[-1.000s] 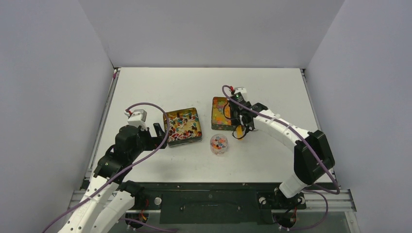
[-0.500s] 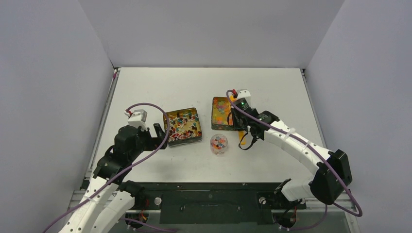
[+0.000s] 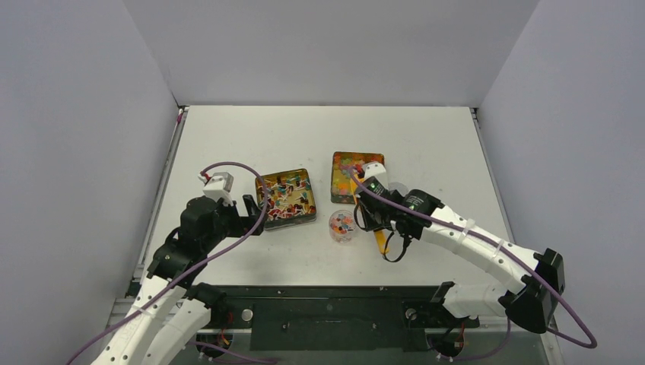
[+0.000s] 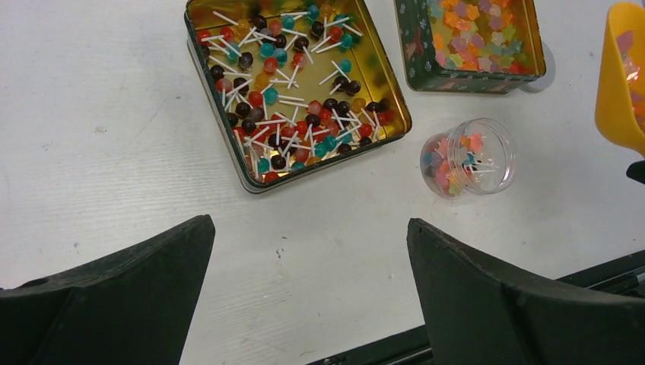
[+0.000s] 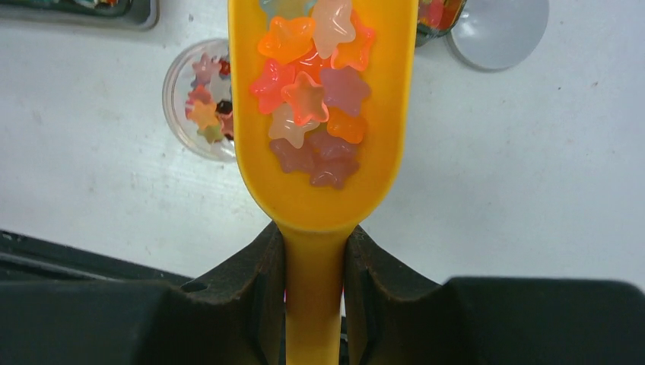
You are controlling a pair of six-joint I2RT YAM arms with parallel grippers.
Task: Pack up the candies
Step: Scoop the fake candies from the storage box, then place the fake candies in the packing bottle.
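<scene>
**Loaded scoop beside the cup**

Your left claw (image 4: 308, 258) hangs spread wide over the desk (image 4: 99, 152), empty. Your right claw (image 5: 314, 255) pinches the orange scoop (image 5: 319, 198) by its handle — star candies (image 5: 308, 99) heaped inside, its tip cut off in the wrist view. Just left stands the part-filled clear cup (image 5: 190, 103). Beyond sit the lollipop tin (image 4: 401, 114) and the star tin (image 4: 464, 80), whose wall print is unreadably small.

Two tins (image 4: 216, 99), one jar (image 4: 511, 163), one scoop (image 5: 313, 205)
</scene>
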